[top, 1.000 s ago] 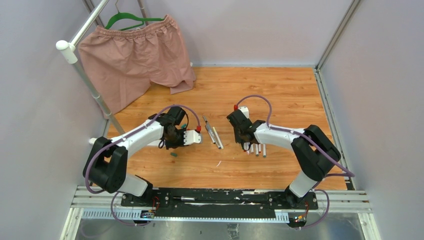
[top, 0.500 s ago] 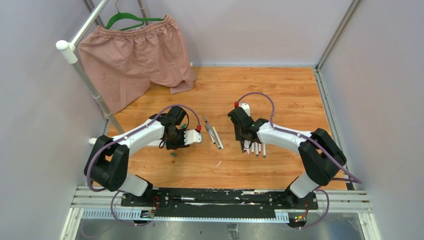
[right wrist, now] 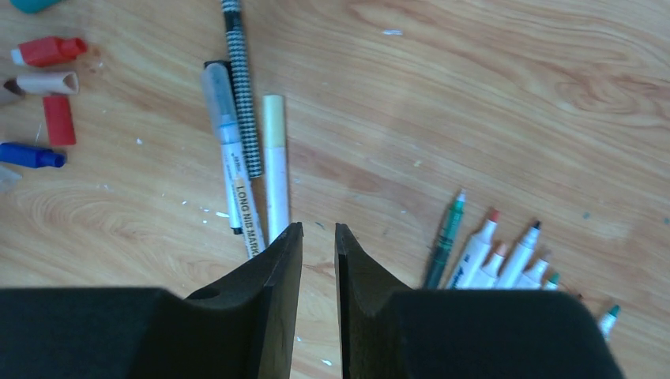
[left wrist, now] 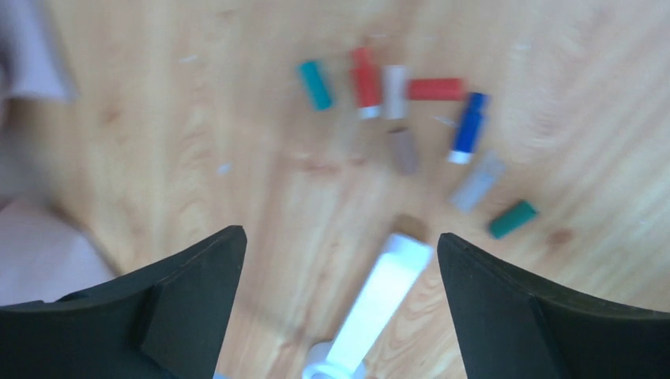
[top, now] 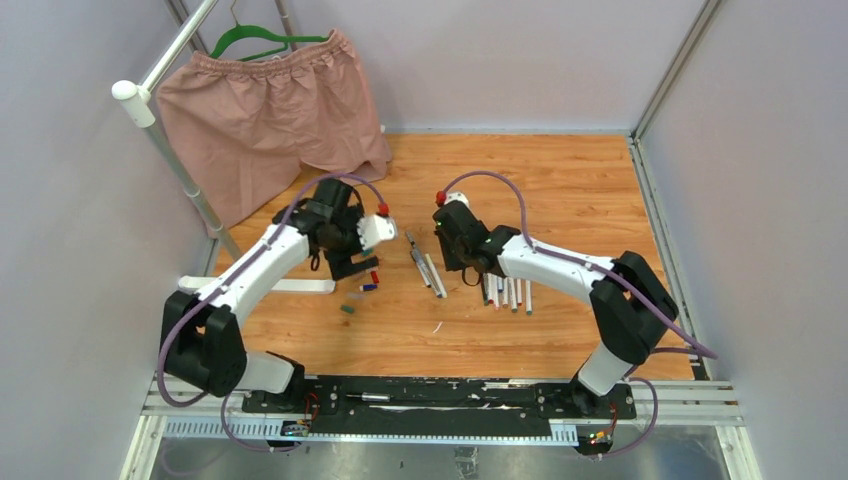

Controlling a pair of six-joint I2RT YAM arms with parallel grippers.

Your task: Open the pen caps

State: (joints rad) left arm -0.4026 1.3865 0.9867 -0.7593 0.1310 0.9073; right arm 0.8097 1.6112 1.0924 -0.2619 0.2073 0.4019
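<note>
Several loose pen caps (left wrist: 434,88) in red, teal, cream, blue, grey and green lie scattered on the wooden table (top: 560,190), also in the top view (top: 368,287). My left gripper (left wrist: 340,235) hangs wide open above and near them, empty (top: 350,267). Four capped pens (right wrist: 237,150) lie side by side mid-table (top: 425,265). A row of uncapped pens (right wrist: 482,245) lies to their right (top: 506,293). My right gripper (right wrist: 319,229) hovers between the two groups (top: 470,272), its jaws a narrow gap apart with nothing between them.
A long white bar (top: 290,286) lies on the table by the left arm, its end under my left gripper (left wrist: 379,304). Pink shorts (top: 265,115) hang on a green hanger from a rail (top: 165,135) at the back left. Grey walls enclose the table.
My left gripper has opened wide and drawn back away from the table front, uncovering the caps. My right gripper has shifted left, off the uncapped row, and its jaws have parted slightly.
</note>
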